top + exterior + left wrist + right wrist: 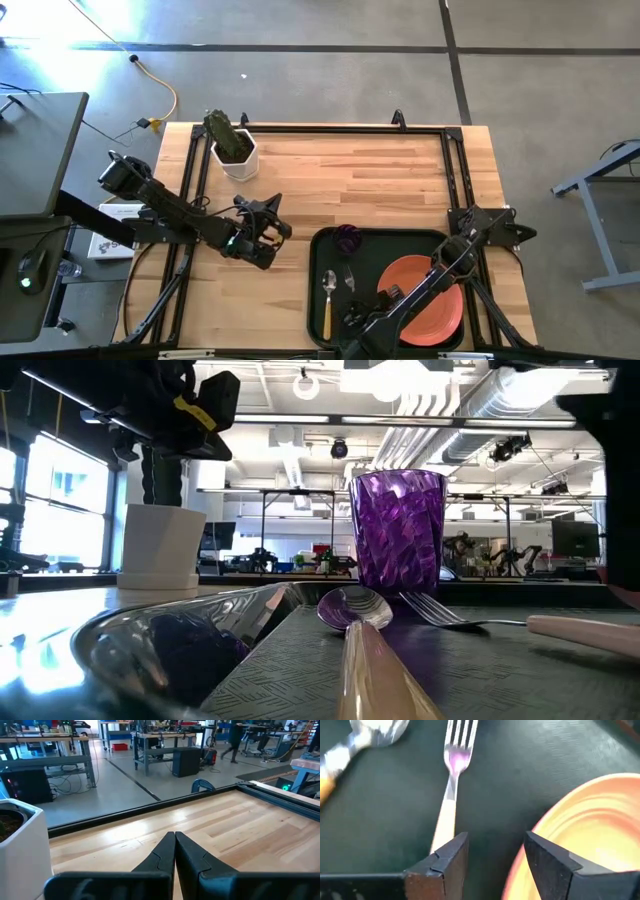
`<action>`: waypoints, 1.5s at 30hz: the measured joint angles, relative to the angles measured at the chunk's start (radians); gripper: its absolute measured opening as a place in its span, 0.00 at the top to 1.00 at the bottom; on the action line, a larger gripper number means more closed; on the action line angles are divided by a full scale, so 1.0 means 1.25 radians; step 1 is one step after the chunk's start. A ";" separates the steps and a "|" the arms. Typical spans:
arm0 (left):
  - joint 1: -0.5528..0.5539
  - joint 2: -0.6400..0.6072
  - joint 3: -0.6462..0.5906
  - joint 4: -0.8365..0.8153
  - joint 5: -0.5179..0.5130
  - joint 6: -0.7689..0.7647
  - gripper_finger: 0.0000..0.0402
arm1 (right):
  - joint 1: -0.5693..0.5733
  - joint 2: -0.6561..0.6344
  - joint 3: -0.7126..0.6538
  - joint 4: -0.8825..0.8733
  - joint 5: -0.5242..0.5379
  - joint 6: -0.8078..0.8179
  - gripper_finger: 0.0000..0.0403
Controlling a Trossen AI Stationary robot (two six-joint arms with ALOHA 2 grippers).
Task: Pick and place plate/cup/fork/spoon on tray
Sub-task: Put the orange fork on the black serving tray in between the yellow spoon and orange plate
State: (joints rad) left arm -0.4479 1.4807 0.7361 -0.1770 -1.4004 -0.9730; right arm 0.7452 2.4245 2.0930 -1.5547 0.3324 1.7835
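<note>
A pale wooden surface [380, 180] framed by black rails stands on a grey concrete floor, with a dark green tray [322, 250] at its near right edge as the landmark. On the tray's near half, the right claw [356, 322] hangs low over the liner, its 2 fingers [447, 857] parted to a middling gap with nothing between them; in the right wrist view 1 finger sits over the fork's handle and the other over the plate's rim. The orange-salmon plate [422, 298] lies flat on the tray's right half, partly crossed by the right arm. The spoon [328, 295] lies lengthwise on the tray's left half, orange handle toward the near edge, and the fork [349, 279] lies just to its right, tines pointing to the far rim. The purple cup [347, 238] stands upright at the tray's far rim, beyond the spoon and fork. Left of the tray, apart from it, the left claw [262, 238] hovers over bare wood with its fingers [172, 855] pressed together, empty. Farther off, beyond the tray's far left corner, a white pot [237, 158] holds a green plant.
</note>
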 joint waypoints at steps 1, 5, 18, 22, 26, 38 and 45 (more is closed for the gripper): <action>0.002 0.000 0.000 0.000 -0.002 0.000 1.00 | 0.000 0.000 0.000 0.001 -0.009 -0.041 0.53; 0.002 0.000 0.000 0.001 -0.018 -0.001 1.00 | -0.002 0.000 0.000 0.006 -0.023 -0.144 0.53; 0.003 0.000 0.000 0.002 -0.049 -0.001 1.00 | -0.005 0.000 0.000 0.151 -0.042 -0.444 0.53; 0.003 0.000 0.000 0.002 -0.049 -0.001 1.00 | -0.005 0.000 0.000 0.129 -0.040 -0.532 0.53; 0.003 0.000 0.000 0.002 -0.054 -0.001 1.00 | -0.005 0.000 0.000 0.103 -0.070 -0.666 0.53; 0.007 0.000 0.000 0.002 -0.054 0.000 1.00 | -0.015 0.000 0.000 0.089 -0.096 -0.960 0.53; 0.007 0.000 0.000 0.002 -0.054 -0.001 1.00 | -0.035 0.000 0.000 0.068 -0.109 -1.114 0.53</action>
State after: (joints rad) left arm -0.4389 1.4807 0.7361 -0.1745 -1.4677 -0.9737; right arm 0.7010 2.4245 2.0930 -1.4699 0.1960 0.3908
